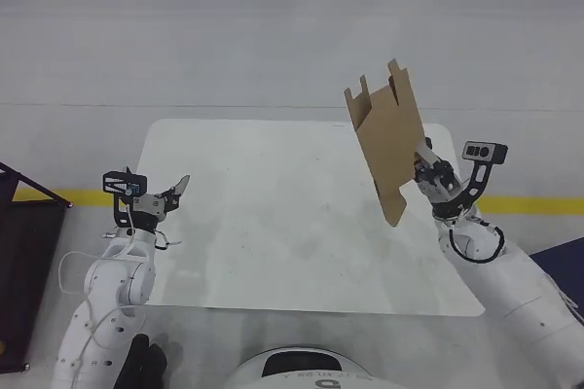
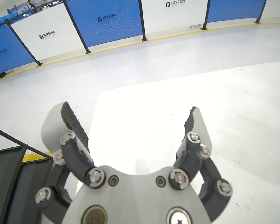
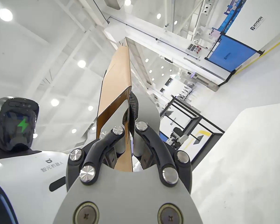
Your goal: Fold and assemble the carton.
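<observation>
The right fingers (image 3: 142,110) pinch the flat carton (image 1: 384,136) at its edge, the sheet rising tilted beyond them (clear of the table (image 1: 273,224)); the left fingers (image 2: 73,127) stand spread wide.

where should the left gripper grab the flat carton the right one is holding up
Probably the free long edge of the carton, the one turned away from the right gripper, which is shut on the opposite edge. The sheet is flat and held up above the table, so the open left gripper should come in from its own side, jaws straddling the thin edge.
</observation>
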Controlling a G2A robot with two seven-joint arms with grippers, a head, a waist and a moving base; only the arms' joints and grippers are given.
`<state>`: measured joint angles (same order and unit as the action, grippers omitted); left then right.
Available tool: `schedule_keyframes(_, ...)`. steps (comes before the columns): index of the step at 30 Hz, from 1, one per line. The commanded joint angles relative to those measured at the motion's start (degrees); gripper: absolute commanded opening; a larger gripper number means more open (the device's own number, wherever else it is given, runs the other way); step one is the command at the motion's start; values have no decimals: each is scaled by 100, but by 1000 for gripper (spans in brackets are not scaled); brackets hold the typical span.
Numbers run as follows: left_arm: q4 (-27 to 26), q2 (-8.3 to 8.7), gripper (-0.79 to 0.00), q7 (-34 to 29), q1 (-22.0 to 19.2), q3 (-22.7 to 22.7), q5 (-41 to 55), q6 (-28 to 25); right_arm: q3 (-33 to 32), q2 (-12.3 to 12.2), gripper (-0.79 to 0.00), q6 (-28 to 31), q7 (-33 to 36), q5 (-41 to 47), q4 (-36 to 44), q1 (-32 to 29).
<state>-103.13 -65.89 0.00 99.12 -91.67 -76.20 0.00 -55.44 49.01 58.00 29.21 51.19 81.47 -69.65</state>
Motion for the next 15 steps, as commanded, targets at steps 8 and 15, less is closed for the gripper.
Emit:
schedule_keyframes(8,0,0,0,0,0,0,0,0,-342,250,-785,0,609,117,-197,17)
schedule_keyframes(15,0,0,0,0,0,0,0,0,-1262,466,-785,0,-1108,-2996,-231,-190)
